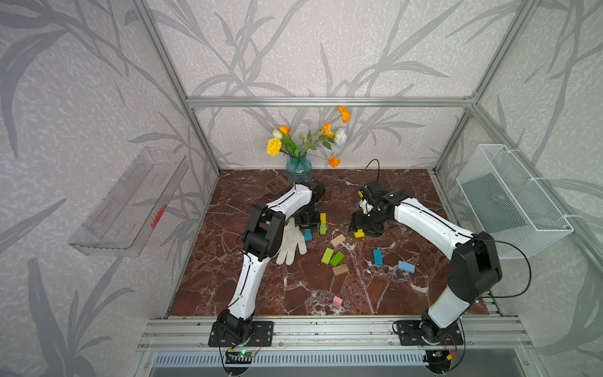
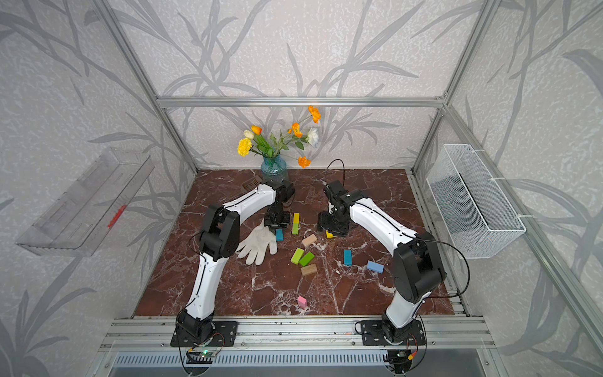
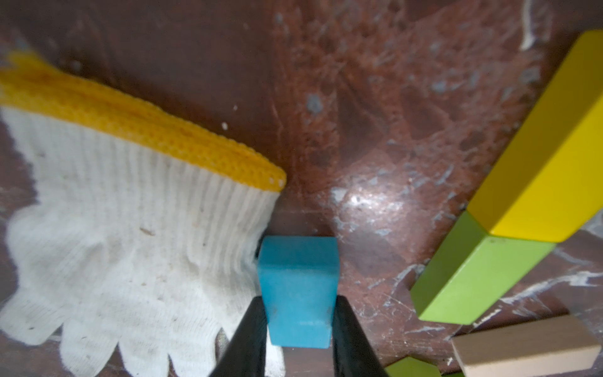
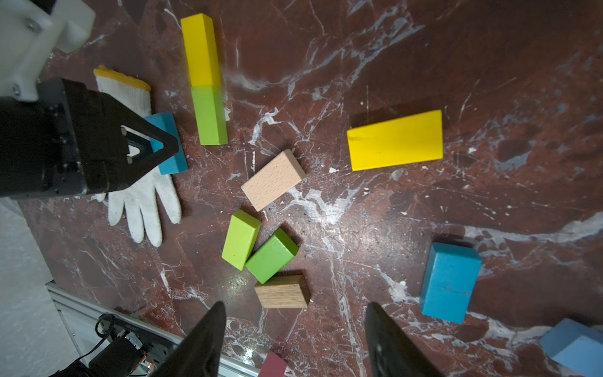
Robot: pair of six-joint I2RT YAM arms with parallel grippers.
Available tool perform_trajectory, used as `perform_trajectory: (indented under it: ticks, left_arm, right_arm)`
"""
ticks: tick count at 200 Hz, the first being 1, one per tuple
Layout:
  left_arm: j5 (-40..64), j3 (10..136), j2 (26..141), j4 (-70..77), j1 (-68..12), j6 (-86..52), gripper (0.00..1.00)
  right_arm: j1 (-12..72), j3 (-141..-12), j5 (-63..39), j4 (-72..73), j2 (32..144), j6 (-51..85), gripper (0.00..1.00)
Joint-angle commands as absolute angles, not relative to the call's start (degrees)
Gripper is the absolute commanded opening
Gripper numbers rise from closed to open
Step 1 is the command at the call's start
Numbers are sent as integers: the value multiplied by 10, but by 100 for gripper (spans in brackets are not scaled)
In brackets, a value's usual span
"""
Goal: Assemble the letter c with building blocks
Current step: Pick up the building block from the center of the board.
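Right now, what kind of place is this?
Probably a robot test booth, not a home: two robot arms bolted to a rail, a metal frame against papered walls, and toy blocks scattered on the table.

glove [image 3: 130,244] against blue block [image 3: 298,284] one side; open marble [image 3: 375,196] toward green block [image 3: 479,277]

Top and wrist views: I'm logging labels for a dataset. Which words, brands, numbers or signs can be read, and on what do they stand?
No text can be read in any view.
The red mark on the clear wall shelf: too small and blurred to read.
The blue block and the other building blocks: plain faces, no print.
The glove: no label shows.
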State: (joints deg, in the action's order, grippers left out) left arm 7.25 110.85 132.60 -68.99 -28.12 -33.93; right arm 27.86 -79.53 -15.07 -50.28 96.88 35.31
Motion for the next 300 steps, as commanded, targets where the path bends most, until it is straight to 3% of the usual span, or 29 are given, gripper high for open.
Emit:
perform_trajectory:
  ticks: [1,52,76,87,128,190,254,300]
  left_arm:
    - [74,1115,1284,-693,-288,-315,27]
    - [88,1106,1237,-699,-293,-241,27]
    - [106,1105,1219,-702,-297,-185,27]
    - [113,1105,1210,-697,-304,-144,27]
    - [155,1089,1183,-653,-322,-76,27]
    - [185,1104,1177,-618,-349,-20,27]
    - [208,1153,1205,-646,-372,12,27]
    - [206,1160,1213,-653,-388,22,27]
  right_arm:
    - [268,-792,-176,-503,954,348,67]
    - [221,-777,-289,-468,955,325,62]
    - [184,-766,-371,-435,964,306,56]
    - [169,-773,-398,-436,974,284,49]
    - [137,-842,-474,-474,1049,222,51]
    - [141,-883,-511,-492,1110,242,54]
    - [146,-868,-565,-457,1118,244,43]
    - [153,-860,-583,-436,1113,242,42]
